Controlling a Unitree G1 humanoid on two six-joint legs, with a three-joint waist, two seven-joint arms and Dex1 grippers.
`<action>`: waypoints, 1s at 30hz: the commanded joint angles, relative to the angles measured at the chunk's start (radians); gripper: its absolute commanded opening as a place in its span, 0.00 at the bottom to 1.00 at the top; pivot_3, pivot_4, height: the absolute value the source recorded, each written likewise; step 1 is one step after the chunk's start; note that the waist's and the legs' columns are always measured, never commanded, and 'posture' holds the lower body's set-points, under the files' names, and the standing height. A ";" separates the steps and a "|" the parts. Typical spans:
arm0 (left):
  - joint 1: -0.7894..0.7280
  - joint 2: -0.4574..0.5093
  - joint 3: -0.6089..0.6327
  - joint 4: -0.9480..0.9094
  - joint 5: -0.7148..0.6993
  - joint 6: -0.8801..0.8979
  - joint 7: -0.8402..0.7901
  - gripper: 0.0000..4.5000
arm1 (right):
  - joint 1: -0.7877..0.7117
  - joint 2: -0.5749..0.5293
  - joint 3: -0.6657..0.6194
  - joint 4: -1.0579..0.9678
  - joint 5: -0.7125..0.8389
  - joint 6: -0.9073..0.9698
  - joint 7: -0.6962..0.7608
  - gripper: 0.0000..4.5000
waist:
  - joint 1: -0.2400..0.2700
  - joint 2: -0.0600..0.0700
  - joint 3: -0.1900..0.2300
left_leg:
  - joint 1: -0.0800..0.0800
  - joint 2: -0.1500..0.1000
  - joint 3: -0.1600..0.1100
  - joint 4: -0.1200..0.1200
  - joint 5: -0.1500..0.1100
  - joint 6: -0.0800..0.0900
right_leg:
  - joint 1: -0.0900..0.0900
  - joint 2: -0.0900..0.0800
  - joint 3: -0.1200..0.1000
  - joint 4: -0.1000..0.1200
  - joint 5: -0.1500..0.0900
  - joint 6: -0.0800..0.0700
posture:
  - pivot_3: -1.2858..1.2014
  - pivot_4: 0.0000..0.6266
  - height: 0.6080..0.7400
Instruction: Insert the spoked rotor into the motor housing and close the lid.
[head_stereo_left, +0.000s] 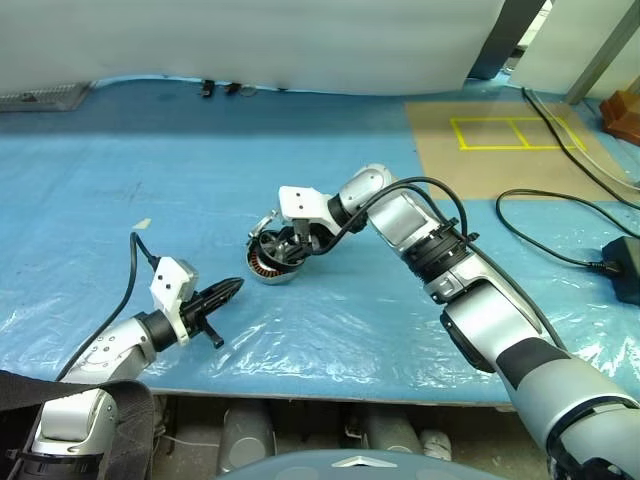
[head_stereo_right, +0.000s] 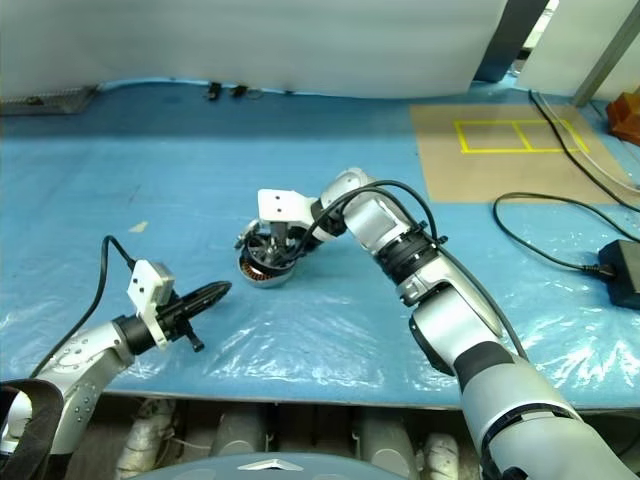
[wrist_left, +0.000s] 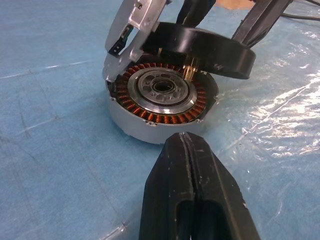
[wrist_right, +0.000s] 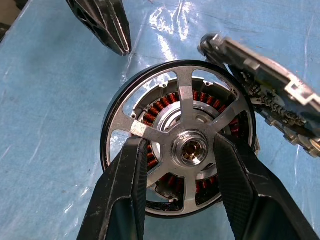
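Rotor held over housing at centre frame

The right pincer (wrist_right: 182, 165) grips the spoked rotor (wrist_right: 180, 137) just above the motor housing (wrist_left: 160, 97); the left pincer (head_stereo_left: 228, 291), closed and empty, sits at lower left.

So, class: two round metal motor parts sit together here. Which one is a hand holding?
The spoked rotor, the disc with spokes. The right hand grips it just above the copper-wound motor housing, which rests on the blue sheet.

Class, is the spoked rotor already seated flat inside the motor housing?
No: the spoked rotor hangs tilted above the motor housing, whose copper windings remain exposed.
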 joint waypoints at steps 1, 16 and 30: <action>-0.017 0.013 0.009 -0.050 -0.022 0.020 0.006 0.00 | -0.033 0.021 -0.004 0.029 -0.026 -0.055 -0.054 0.36 | -0.001 0.000 0.000 | 0.000 0.000 0.000 0.000 0.000 0.000 | 0.000 0.000 0.000 0.001 0.000 0.000 | 0.52 0.24 1.00; -0.012 0.010 0.005 -0.068 -0.030 0.059 0.009 0.00 | -0.032 0.058 -0.023 0.074 -0.067 -0.274 -0.155 0.36 | -0.003 0.000 0.000 | 0.002 0.000 0.000 0.001 -0.001 -0.002 | 0.001 0.000 0.000 0.001 0.001 -0.001 | 0.52 0.24 1.00; 0.006 -0.004 -0.021 0.052 0.006 -0.046 -0.049 0.00 | -0.047 0.053 -0.018 0.120 -0.119 -0.398 -0.230 0.36 | -0.002 0.000 0.000 | 0.002 0.000 0.000 0.001 -0.002 -0.002 | 0.001 0.000 0.000 0.001 0.001 -0.001 | 0.52 0.24 1.00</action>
